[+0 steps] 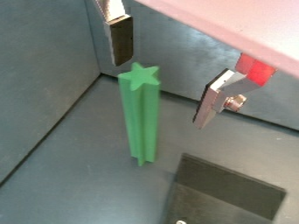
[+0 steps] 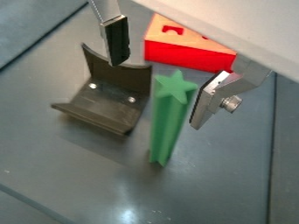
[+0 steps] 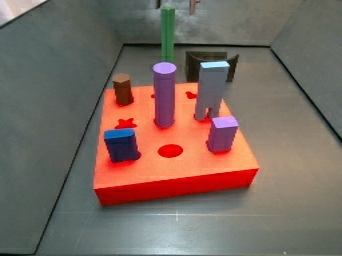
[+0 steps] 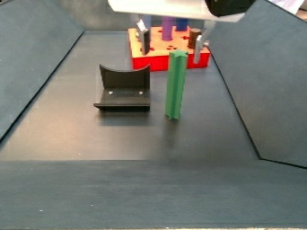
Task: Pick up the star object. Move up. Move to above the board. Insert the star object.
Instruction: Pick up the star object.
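Note:
The star object (image 1: 140, 114) is a tall green rod with a star-shaped top. It stands upright on the grey floor, apart from the board, and shows in the wrist views (image 2: 167, 118) and side views (image 3: 167, 35) (image 4: 177, 85). The gripper (image 1: 167, 70) (image 2: 163, 70) is open and empty, with one finger (image 2: 114, 39) on each side of the rod's top and just above it, not touching. It hangs over the rod in a side view (image 4: 171, 31). The board (image 3: 174, 175) is a red square block (image 2: 187, 57) (image 4: 150, 61) standing beyond the rod.
On the board stand a purple cylinder (image 3: 163, 93), a light-blue square post (image 3: 211, 92), a brown peg (image 3: 123, 90), a blue peg (image 3: 120, 145) and a short purple peg (image 3: 223, 133). The fixture (image 2: 105, 101) (image 4: 122, 88) stands beside the rod. Grey walls enclose the floor.

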